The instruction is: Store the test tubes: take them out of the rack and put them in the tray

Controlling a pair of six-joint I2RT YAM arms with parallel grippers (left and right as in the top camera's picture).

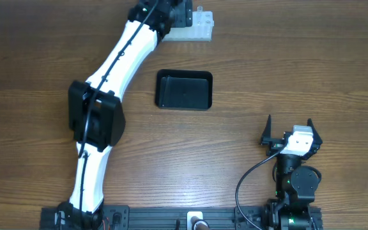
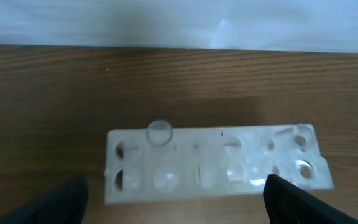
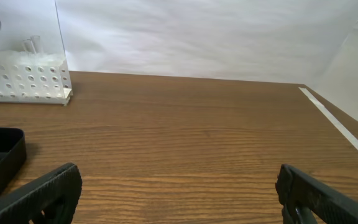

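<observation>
clear rack point(image 2: 216, 163) under left pincer point(image 2: 174, 185), tube point(image 2: 159, 132) inside

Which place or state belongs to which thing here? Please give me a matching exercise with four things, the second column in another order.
Things:
1. rack
2. tray
3. test tube
4. right gripper

Places or states:
a. black, empty, in the middle of the table
b. open, above bare wood near its own base
c. white, at the far edge of the table
d. upright in a hole of the rack

Pairs: 1-c, 2-a, 3-d, 4-b.
</observation>
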